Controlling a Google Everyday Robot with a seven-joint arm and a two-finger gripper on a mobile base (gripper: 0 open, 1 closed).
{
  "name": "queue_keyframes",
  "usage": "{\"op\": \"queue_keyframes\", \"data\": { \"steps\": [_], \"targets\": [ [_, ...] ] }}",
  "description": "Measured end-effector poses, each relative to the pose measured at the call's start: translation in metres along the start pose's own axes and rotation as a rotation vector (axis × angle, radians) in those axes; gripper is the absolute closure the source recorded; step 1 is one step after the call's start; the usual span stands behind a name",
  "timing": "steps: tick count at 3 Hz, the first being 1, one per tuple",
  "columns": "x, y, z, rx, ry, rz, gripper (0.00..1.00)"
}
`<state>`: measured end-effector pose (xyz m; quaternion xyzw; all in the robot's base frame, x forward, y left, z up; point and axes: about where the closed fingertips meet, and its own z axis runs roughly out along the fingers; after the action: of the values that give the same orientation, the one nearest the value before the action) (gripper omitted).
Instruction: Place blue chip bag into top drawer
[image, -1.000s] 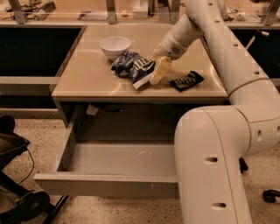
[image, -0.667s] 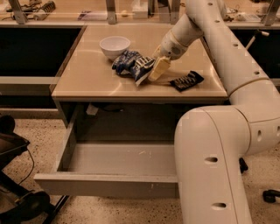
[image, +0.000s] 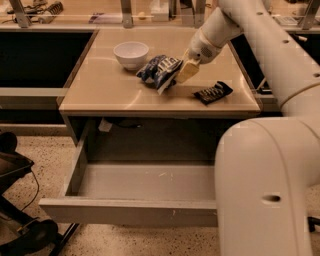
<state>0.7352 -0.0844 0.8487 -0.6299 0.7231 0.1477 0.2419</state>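
With your pincer (image: 184, 71) pinching one edge of the chip bag (image: 159, 70) on the worktop (image: 100, 90), lift it well clear before swinging down to the open drawer (image: 125, 212).

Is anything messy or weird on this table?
Only a bit: the blue chip bag is all crumpled, right against the claw, and the top drawer hangs wide open below. The bowl and black packet look fine.

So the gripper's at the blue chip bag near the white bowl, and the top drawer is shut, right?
No: the camera view shows the top drawer pulled open, not shut. The gripper is at the blue chip bag near the white bowl.
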Motion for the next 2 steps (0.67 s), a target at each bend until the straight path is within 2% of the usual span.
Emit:
{"op": "queue_keyframes", "data": {
  "steps": [1, 2],
  "targets": [
    [-0.011, 0.016, -0.052, 0.131, 0.022, 0.056, 1.00],
    [-0.027, 0.045, -0.113, 0.293, -0.014, 0.121, 1.00]
  ]
}}
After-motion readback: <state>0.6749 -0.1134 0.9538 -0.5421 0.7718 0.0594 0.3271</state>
